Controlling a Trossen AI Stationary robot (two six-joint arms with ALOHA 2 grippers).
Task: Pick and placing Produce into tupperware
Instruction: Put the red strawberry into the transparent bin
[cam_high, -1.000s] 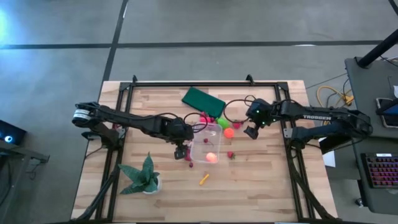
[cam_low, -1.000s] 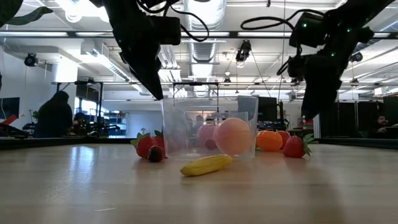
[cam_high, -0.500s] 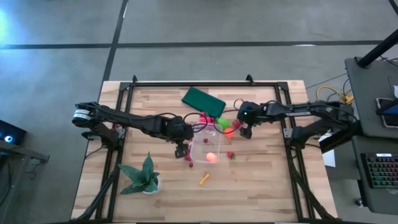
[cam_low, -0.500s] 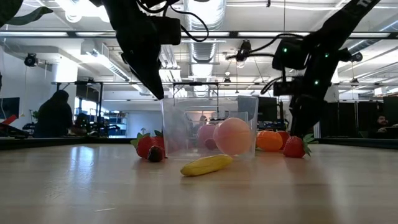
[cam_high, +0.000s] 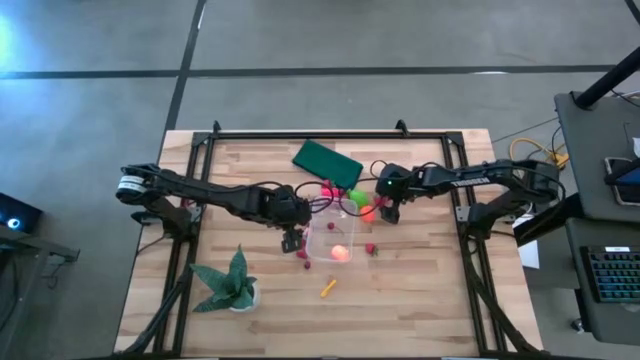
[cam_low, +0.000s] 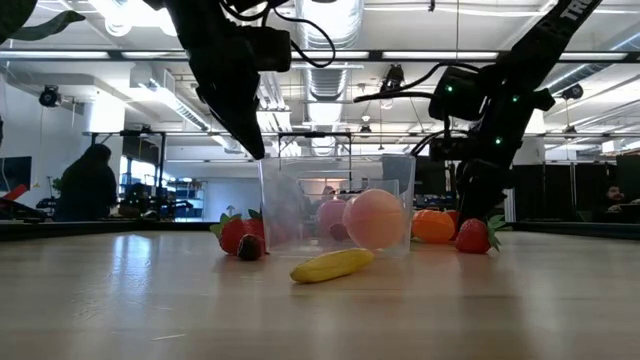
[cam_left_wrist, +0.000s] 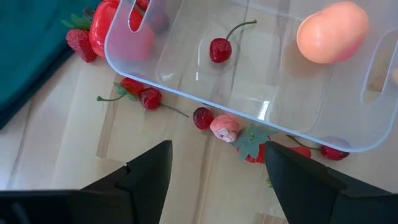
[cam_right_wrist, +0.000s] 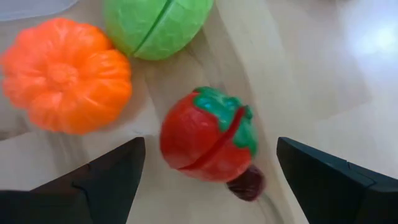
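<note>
- The right end effector (cam_high: 388, 212) stands with its fingers wide apart and holds nothing; in its wrist view the two dark fingers (cam_right_wrist: 106, 177) flank a red strawberry (cam_right_wrist: 208, 135), with worktop showing between each finger and the fruit.
- A second ago this end effector hung farther toward the right edge of the worktop, clear of the produce; since then it has swung inward and dropped, and it now sits low over the cluster just beside the tupperware (cam_high: 333, 236).
- Close to it lie an orange pumpkin-like piece (cam_right_wrist: 67, 74) and a lime-green round piece (cam_right_wrist: 157, 25) (these two touch each other), and a small dark red berry (cam_right_wrist: 247, 182) peeks out from under the strawberry.
- The left end effector (cam_high: 291, 241) has not shifted over the last second; it hovers at the tupperware's left side, fingers partly open, gripping nothing.
- Its wrist view looks down at the clear box's rounded wall, with a cherry (cam_left_wrist: 219, 50) and a peach-coloured ball (cam_left_wrist: 331, 32) inside, and several cherries (cam_left_wrist: 150, 98) and a small pink piece (cam_left_wrist: 224, 127) loose on the worktop (cam_left_wrist: 62, 124) just outside.
- The tupperware stands near the middle of the worktop, unchanged; a yellow-orange stick (cam_low: 332, 264) lies in front of it, apart.
- A flat dark green rectangle (cam_high: 327, 164) and a spiky potted plant (cam_high: 232, 281) stay where they were.
</note>
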